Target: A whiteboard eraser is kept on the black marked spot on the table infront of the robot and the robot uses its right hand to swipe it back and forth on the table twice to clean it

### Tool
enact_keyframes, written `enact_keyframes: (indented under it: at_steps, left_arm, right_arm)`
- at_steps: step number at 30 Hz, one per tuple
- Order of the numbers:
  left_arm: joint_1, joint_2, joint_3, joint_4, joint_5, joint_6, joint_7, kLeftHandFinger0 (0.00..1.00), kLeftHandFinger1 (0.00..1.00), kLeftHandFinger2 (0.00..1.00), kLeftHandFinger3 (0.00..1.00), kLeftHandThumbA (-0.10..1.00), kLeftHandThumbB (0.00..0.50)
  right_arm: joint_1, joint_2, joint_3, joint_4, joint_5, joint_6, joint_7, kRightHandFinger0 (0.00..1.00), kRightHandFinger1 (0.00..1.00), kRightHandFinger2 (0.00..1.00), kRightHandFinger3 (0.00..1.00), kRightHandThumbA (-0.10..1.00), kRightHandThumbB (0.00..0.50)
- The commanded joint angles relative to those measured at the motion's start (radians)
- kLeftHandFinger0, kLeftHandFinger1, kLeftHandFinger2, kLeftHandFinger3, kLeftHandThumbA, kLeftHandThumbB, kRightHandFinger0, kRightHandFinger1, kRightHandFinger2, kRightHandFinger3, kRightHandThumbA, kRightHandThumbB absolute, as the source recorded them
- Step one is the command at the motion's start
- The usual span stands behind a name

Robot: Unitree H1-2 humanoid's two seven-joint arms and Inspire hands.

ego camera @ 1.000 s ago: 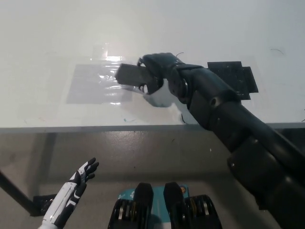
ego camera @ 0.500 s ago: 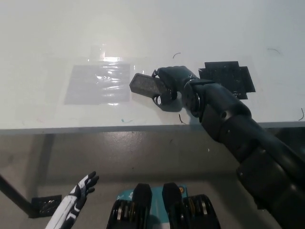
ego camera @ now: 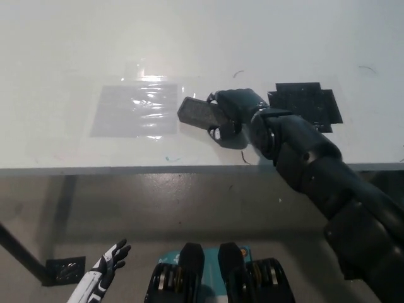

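Observation:
The dark grey whiteboard eraser lies on the white table, just right of a shiny taped patch. My black right hand is shut on its right end, fingers wrapped over it. The black marked spot sits bare on the table to the right of the hand. Down at the lower left, below the table edge, my white left hand hangs with its fingers spread, holding nothing.
A clear taped rectangle with glare covers the table left of the eraser. The table's front edge runs across the middle of the view, with grey floor below and a table leg at lower left.
My right hand slid the eraser rightwards, off the taped patch and towards the black spot, mostly in the first half second. The left hand dropped lower in the view.

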Motion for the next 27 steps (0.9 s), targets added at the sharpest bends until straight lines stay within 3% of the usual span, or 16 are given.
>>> enact_keyframes:
  at_steps: [1,2,3,5,6,8,10,11,12,15,16,17,19,21,25,27]
  left_arm:
    - [0.006,0.008,0.001,-0.014,0.003,-0.027,-0.001,1.0,1.0,1.0,1.0,1.0,0.39]
    - [0.004,0.008,0.001,-0.014,-0.001,-0.027,-0.003,1.0,1.0,1.0,1.0,1.0,0.386]
    - [0.005,0.009,0.002,-0.015,-0.002,-0.026,-0.003,1.0,1.0,1.0,1.0,1.0,0.385]
    - [0.009,0.006,0.0,-0.014,0.003,-0.028,-0.001,1.0,1.0,1.0,1.0,1.0,0.386]
    - [0.009,0.006,0.0,-0.012,0.004,-0.027,-0.001,1.0,1.0,1.0,1.0,1.0,0.389]
    - [0.01,0.002,-0.001,-0.009,0.004,-0.03,0.0,1.0,1.0,1.0,1.0,1.0,0.395]
    - [0.014,-0.001,-0.001,-0.002,0.008,-0.037,0.004,1.0,1.0,1.0,1.0,1.0,0.388]
    - [0.016,-0.002,-0.002,0.002,0.009,-0.043,0.005,1.0,1.0,1.0,1.0,1.0,0.382]
    - [0.019,-0.006,-0.002,0.007,0.008,-0.047,0.006,1.0,1.0,1.0,1.0,1.0,0.388]
    - [0.025,-0.012,-0.001,0.016,0.01,-0.063,0.009,1.0,1.0,1.0,1.0,1.0,0.381]
    - [0.025,-0.013,0.0,0.018,0.01,-0.063,0.01,1.0,1.0,1.0,1.0,1.0,0.383]
    - [0.024,-0.014,0.001,0.019,0.009,-0.062,0.009,1.0,1.0,1.0,1.0,1.0,0.383]
    - [0.024,-0.015,0.004,0.02,0.013,-0.062,0.012,1.0,1.0,1.0,1.0,1.0,0.389]
    - [0.022,-0.016,0.006,0.021,0.009,-0.062,0.01,1.0,1.0,1.0,1.0,1.0,0.392]
    - [0.02,-0.018,0.007,0.018,0.007,-0.052,0.008,1.0,1.0,1.0,1.0,1.0,0.4]
    - [0.017,-0.016,0.006,0.019,0.011,-0.053,0.007,1.0,1.0,1.0,1.0,1.0,0.407]
  right_arm:
    - [0.039,-0.147,0.01,0.015,-0.026,0.013,0.033,0.38,0.56,0.67,0.78,0.56,0.169]
    - [0.041,-0.177,0.007,0.015,-0.024,0.017,0.042,0.61,0.69,0.73,0.88,0.56,0.158]
    - [0.043,-0.206,0.006,0.015,-0.023,0.026,0.057,0.76,0.87,0.91,1.0,0.58,0.166]
    - [0.051,-0.248,0.006,0.012,-0.025,0.035,0.061,0.89,1.0,1.0,1.0,0.61,0.176]
    - [0.06,-0.275,-0.003,0.005,-0.016,0.029,0.059,0.8,0.93,0.98,1.0,0.59,0.177]
    - [0.074,-0.33,-0.023,-0.012,0.003,0.028,0.079,0.77,0.88,0.95,1.0,0.59,0.167]
    - [0.095,-0.37,-0.029,-0.02,0.005,0.024,0.074,0.82,0.92,0.98,1.0,0.6,0.163]
    - [0.11,-0.395,-0.042,-0.013,0.015,0.026,0.072,0.91,0.98,1.0,1.0,0.59,0.171]
    - [0.125,-0.417,-0.048,-0.009,0.019,0.017,0.07,0.92,0.97,1.0,1.0,0.56,0.167]
    - [0.151,-0.457,-0.04,0.008,0.001,0.014,0.062,0.85,0.95,0.99,1.0,0.58,0.167]
    - [0.162,-0.473,-0.047,0.011,0.005,0.006,0.053,0.76,0.84,0.89,0.99,0.56,0.151]
    - [0.168,-0.483,-0.053,0.013,0.012,-0.001,0.049,0.71,0.81,0.87,0.99,0.55,0.151]
    - [0.175,-0.501,-0.055,0.016,0.008,0.004,0.053,0.64,0.83,0.94,1.0,0.58,0.155]
    - [0.182,-0.515,-0.058,0.027,0.007,0.02,0.055,0.73,0.89,1.0,1.0,0.58,0.151]
    - [0.21,-0.542,-0.079,0.04,0.024,0.001,0.046,0.62,0.81,1.0,1.0,0.52,0.155]
    - [0.218,-0.547,-0.082,0.039,0.022,0.003,0.044,0.73,0.88,1.0,1.0,0.54,0.166]
